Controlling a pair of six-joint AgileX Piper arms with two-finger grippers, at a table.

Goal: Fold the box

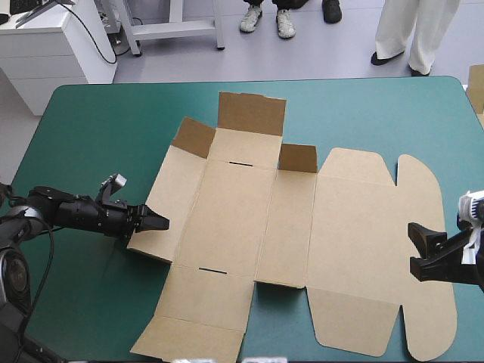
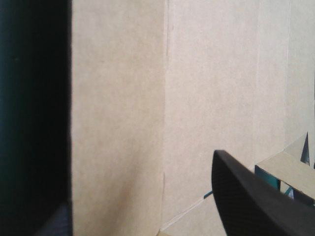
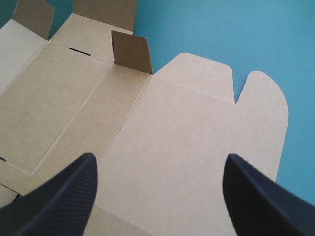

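The brown box (image 1: 234, 219) lies spread out flat on the teal-green cover, with three far flaps (image 1: 251, 113) standing up. My left gripper (image 1: 155, 221) is at the outer edge of the left side panel. In the left wrist view one black finger (image 2: 256, 196) lies over the board (image 2: 123, 98), and the other shows only dimly beside the panel's edge, so the left gripper (image 2: 140, 189) stands open. My right gripper (image 1: 420, 249) hovers open over the rounded lid's right end. In the right wrist view the right gripper (image 3: 160, 160) has the lid (image 3: 187, 132) ahead of it.
Bare teal-green cover (image 1: 98, 136) runs along the table's left side and far edge. A pale board-coloured edge (image 1: 476, 87) shows at the table's far right corner. The box's near flaps (image 1: 189, 340) reach almost to the front edge.
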